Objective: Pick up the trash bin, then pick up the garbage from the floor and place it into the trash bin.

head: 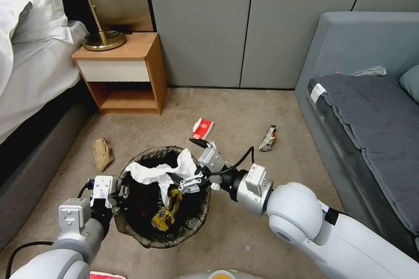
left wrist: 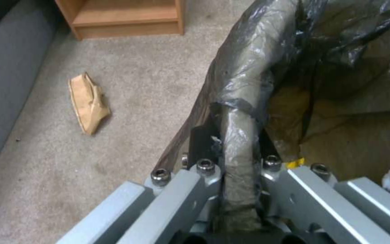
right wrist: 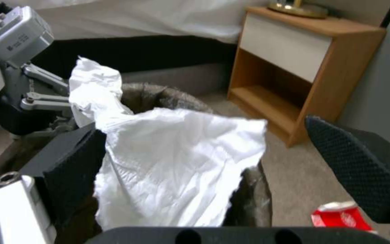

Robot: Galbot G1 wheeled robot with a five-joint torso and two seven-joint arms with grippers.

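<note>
Both grey grippers work at the round bin lined with a dark plastic bag (head: 144, 226). Left gripper (left wrist: 238, 159) is clamped on its bag-covered rim. Right gripper (head: 192, 161) reaches over the mouth, fingers spread wide, holding nothing; crumpled white tissue (right wrist: 168, 169) lies between them, hiding part of the bin's inside. Red-white carton (head: 203, 128) lies on the carpet beyond.

Even, soft light; wrist views blurry w/ close parts.

A wooden nightstand (head: 126, 69) bearing a brass lamp (head: 98, 30) stands between white bed (head: 30, 52) and grey sofa (head: 366, 109).
</note>
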